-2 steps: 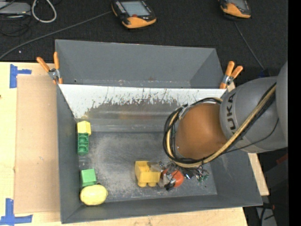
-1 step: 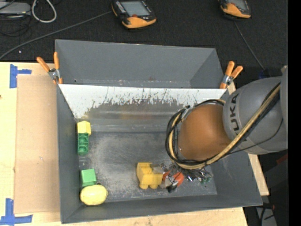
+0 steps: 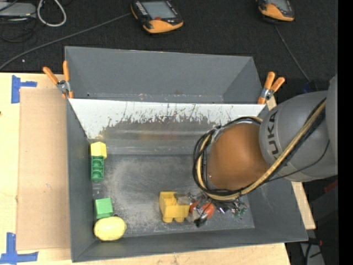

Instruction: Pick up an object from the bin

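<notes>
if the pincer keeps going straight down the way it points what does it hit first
Probably the small red-orange piece under the pincer, beside the yellow block; depth is unclear, so maybe the bin floor.

This looks like a robotics lab. A big grey robot arm (image 3: 300,142) with an orange cover (image 3: 234,156) reaches into a scuffed metal bin (image 3: 160,76). Well beyond the claw (image 3: 205,210), past the bin, a control pad (image 3: 157,15), a second pad (image 3: 274,5) and loose cables (image 3: 52,7) lie on a black surface (image 3: 209,32).

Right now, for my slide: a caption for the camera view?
KUKA gripper beside a yellow block at the front of the bin.
</notes>
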